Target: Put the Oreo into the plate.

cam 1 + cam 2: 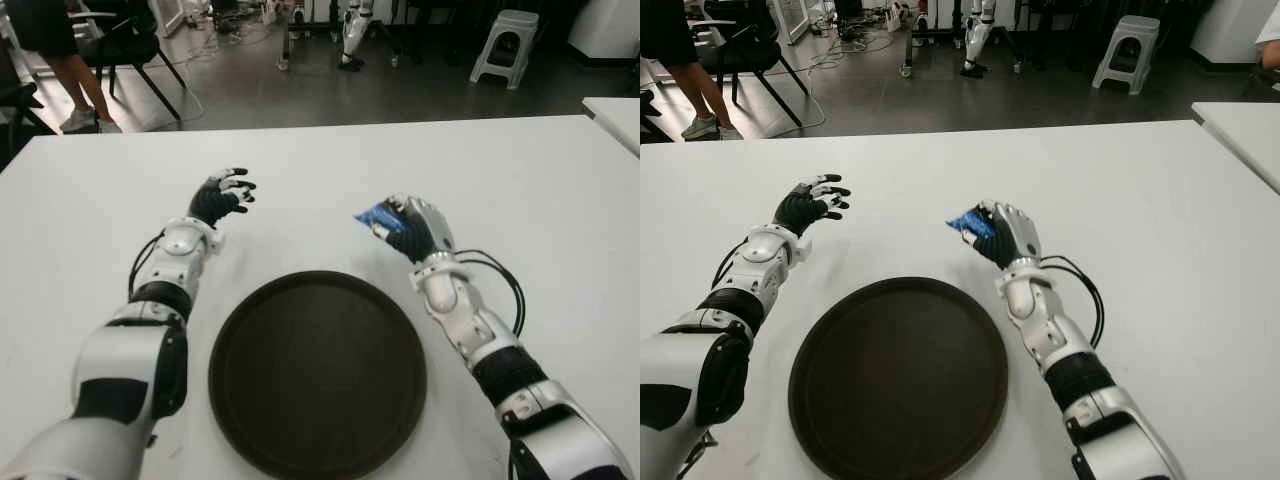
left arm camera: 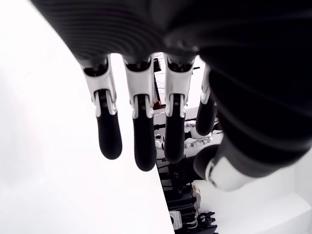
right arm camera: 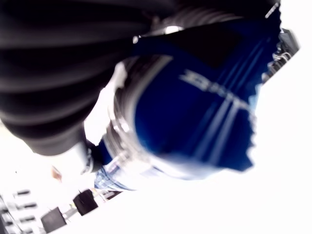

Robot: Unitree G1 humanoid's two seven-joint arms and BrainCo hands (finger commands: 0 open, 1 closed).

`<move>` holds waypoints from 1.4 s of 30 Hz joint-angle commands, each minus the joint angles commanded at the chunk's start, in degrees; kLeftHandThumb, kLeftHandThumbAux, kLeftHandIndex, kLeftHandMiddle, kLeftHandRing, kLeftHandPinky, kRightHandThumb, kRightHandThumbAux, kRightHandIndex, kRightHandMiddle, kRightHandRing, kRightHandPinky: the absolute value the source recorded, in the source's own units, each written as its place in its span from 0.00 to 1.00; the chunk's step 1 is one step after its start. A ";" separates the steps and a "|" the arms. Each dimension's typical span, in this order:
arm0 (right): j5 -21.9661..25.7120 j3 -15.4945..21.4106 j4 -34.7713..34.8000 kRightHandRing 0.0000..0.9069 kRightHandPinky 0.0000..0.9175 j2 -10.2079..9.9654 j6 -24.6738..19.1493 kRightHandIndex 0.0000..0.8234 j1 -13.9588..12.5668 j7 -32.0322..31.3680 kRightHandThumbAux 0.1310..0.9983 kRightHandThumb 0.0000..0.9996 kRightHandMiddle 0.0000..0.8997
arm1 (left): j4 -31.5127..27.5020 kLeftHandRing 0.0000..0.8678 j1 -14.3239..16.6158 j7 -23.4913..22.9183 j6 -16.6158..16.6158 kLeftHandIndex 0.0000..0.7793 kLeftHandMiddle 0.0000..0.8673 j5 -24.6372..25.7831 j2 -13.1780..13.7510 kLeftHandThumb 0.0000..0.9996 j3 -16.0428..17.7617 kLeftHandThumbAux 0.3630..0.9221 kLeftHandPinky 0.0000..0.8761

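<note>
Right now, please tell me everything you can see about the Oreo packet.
The Oreo packet is a small blue wrapper with pale stripes and a jagged, serrated end; it looks like glossy film. The right hand grips it, fingers closed around it, with one end sticking out. It is beyond the far rim of the dark round plate, not yet in it.

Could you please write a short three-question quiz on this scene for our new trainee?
1. True or false: the Oreo already lies in the plate.
2. Which hand holds the Oreo?
A. left hand
B. right hand
C. neither
3. Fill in: the left hand's fingers are ____ and hold nothing.

Key:
1. False; the right hand holds it beyond the plate's far rim.
2. B.
3. Open.
</note>
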State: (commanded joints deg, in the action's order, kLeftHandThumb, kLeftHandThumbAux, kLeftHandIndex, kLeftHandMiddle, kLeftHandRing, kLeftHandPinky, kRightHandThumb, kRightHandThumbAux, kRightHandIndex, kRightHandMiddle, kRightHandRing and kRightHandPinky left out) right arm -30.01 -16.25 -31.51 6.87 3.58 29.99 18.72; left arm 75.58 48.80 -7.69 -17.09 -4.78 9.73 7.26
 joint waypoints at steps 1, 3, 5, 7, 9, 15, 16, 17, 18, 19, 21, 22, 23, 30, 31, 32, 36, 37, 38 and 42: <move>0.12 0.09 0.31 0.89 0.89 -0.11 0.00 0.49 0.29 -0.15 0.63 0.85 0.60 | -0.01 0.39 0.01 0.01 -0.01 0.27 0.38 -0.02 0.00 0.10 -0.02 0.61 0.42; 0.77 0.39 1.94 0.89 0.89 -0.56 -0.04 0.49 0.69 -0.84 0.63 0.85 0.60 | -0.01 0.39 0.00 0.04 -0.04 0.27 0.38 -0.08 0.01 0.10 -0.06 0.61 0.42; 1.38 0.69 3.95 0.90 0.89 -1.01 -0.25 0.49 0.71 -1.54 0.63 0.85 0.59 | -0.02 0.39 -0.03 0.05 -0.09 0.27 0.38 -0.11 0.01 0.10 -0.09 0.61 0.42; 1.72 0.91 5.62 0.90 0.89 -1.46 -0.58 0.49 0.70 -2.06 0.63 0.85 0.59 | -0.04 0.40 -0.05 0.03 -0.13 0.27 0.38 -0.12 0.02 0.09 -0.10 0.61 0.43; 2.20 1.11 6.70 0.91 0.90 -2.20 -0.47 0.50 1.04 -2.27 0.63 0.85 0.59 | -0.06 0.40 -0.05 -0.02 -0.13 0.27 0.38 -0.11 0.03 0.09 -0.11 0.61 0.43; 3.39 1.89 10.05 0.91 0.89 -3.84 0.55 0.49 -0.18 -1.97 0.63 0.85 0.59 | -0.06 0.40 -0.05 -0.19 -0.03 0.27 0.38 -0.12 0.04 0.10 -0.18 0.62 0.43; 3.62 2.03 10.20 0.91 0.89 -3.95 0.99 0.49 -0.22 -1.90 0.63 0.85 0.59 | -0.06 0.40 -0.05 -0.20 0.00 0.27 0.38 -0.09 0.03 0.11 -0.16 0.62 0.42; 3.77 2.16 10.30 0.91 0.89 -4.02 1.30 0.49 -0.26 -1.88 0.63 0.85 0.59 | -0.06 0.40 -0.04 -0.19 0.03 0.27 0.38 -0.07 0.01 0.11 -0.15 0.63 0.42; 4.08 2.38 10.40 0.91 0.88 -4.16 2.02 0.49 -0.32 -1.69 0.63 0.85 0.59 | -0.08 0.40 -0.03 -0.18 0.06 0.27 0.38 -0.05 -0.02 0.11 -0.13 0.63 0.42; 4.28 2.54 10.46 0.91 0.88 -4.26 2.56 0.49 -0.37 -1.57 0.63 0.85 0.59 | -0.09 0.39 -0.02 -0.18 0.09 0.27 0.38 -0.03 -0.04 0.11 -0.13 0.63 0.42; 4.86 2.89 10.52 0.90 0.88 -4.52 3.48 0.49 -0.49 -1.42 0.63 0.85 0.58 | -0.11 0.39 0.00 -0.19 0.12 0.26 0.38 0.00 -0.06 0.11 -0.11 0.64 0.41; 4.97 2.98 10.51 0.90 0.88 -4.58 3.68 0.49 -0.51 -1.43 0.63 0.85 0.58 | -0.11 0.39 0.00 -0.20 0.12 0.26 0.38 0.00 -0.06 0.11 -0.11 0.64 0.41; 5.13 3.14 10.44 0.90 0.88 -4.68 3.92 0.49 -0.53 -1.37 0.63 0.85 0.58 | -0.10 0.39 0.02 -0.18 0.14 0.26 0.38 -0.01 -0.07 0.11 -0.12 0.64 0.41; 6.50 4.39 11.31 0.90 0.87 -5.27 5.07 0.48 -1.03 -1.74 0.63 0.85 0.58 | -0.10 0.40 0.10 0.22 0.32 0.26 0.38 0.25 -0.26 0.13 0.16 0.59 0.43; 6.63 4.45 11.42 0.90 0.87 -5.30 5.09 0.48 -1.09 -1.77 0.63 0.85 0.58 | -0.10 0.40 0.10 0.23 0.32 0.27 0.38 0.28 -0.27 0.13 0.21 0.59 0.43; 7.21 4.69 11.80 0.90 0.87 -5.43 5.05 0.48 -1.24 -2.05 0.63 0.85 0.58 | -0.09 0.41 0.10 0.25 0.35 0.27 0.38 0.32 -0.29 0.13 0.25 0.59 0.44; 8.90 5.40 12.63 0.90 0.86 -6.01 4.84 0.48 -1.63 -2.89 0.63 0.85 0.58 | -0.10 0.41 0.07 0.22 0.42 0.27 0.38 0.40 -0.31 0.14 0.32 0.58 0.44; 9.18 5.51 12.74 0.90 0.86 -6.12 4.79 0.48 -1.69 -3.04 0.63 0.85 0.58 | -0.10 0.41 0.07 0.21 0.42 0.27 0.38 0.41 -0.32 0.14 0.34 0.58 0.44; 9.83 5.65 13.19 0.90 0.86 -6.37 4.85 0.48 -1.97 -3.41 0.63 0.85 0.58 | -0.12 0.41 0.06 0.17 0.40 0.27 0.38 0.42 -0.33 0.14 0.35 0.58 0.44; 10.03 3.65 15.56 0.90 0.87 -8.15 5.65 0.48 -4.98 -4.38 0.63 0.85 0.59 | -0.15 0.41 0.04 -0.01 0.33 0.27 0.38 0.35 -0.40 0.13 0.33 0.59 0.44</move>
State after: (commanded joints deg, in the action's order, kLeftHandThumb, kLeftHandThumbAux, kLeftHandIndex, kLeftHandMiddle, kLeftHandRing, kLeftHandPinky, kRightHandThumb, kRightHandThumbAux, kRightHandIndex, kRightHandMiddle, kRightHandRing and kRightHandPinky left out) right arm -19.99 -12.60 -15.95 -1.28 9.23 25.00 14.35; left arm 75.43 48.84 -7.70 -16.76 -4.42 9.33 7.59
